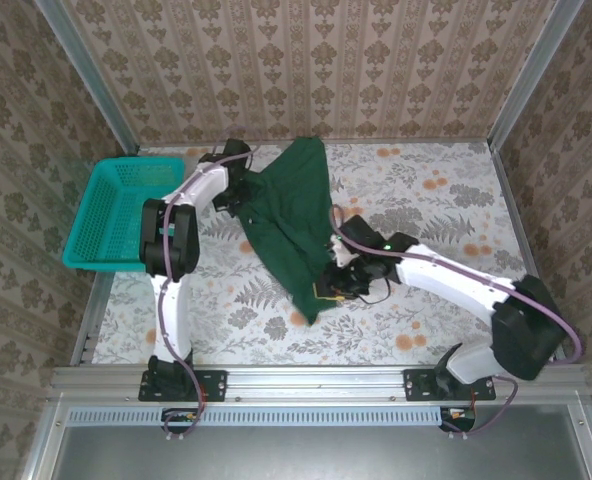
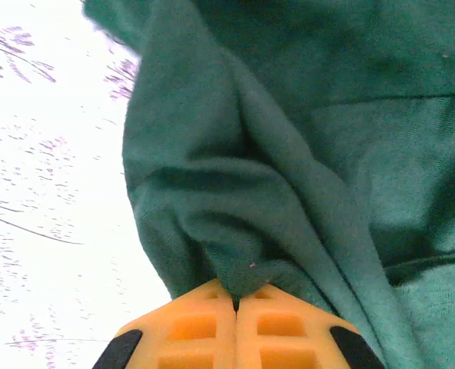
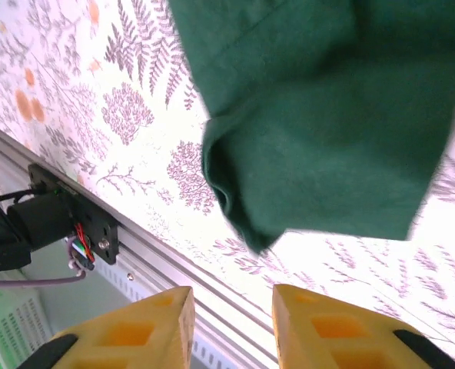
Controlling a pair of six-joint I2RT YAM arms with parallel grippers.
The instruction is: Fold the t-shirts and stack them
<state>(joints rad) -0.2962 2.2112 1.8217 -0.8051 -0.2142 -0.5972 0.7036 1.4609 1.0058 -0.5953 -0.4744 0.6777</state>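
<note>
A dark green t-shirt [image 1: 294, 215] lies crumpled in a long diagonal strip across the middle of the table. My left gripper [image 1: 244, 188] is at its upper left edge, shut on a pinched fold of the green cloth [image 2: 247, 277]; its orange fingers [image 2: 204, 327] meet with cloth between the tips. My right gripper [image 1: 328, 288] is beside the shirt's lower end. In the right wrist view its jaws [image 3: 234, 307] stand apart with nothing between them, and the t-shirt's corner [image 3: 320, 154] lies on the table beyond the yellow fingertips [image 3: 162, 323].
A teal mesh basket [image 1: 116, 215] sits at the table's left edge, beside the left arm. The floral table cover [image 1: 446, 200] spreads to the right. A metal rail [image 1: 316, 380] runs along the near edge. Patterned walls close in the back and sides.
</note>
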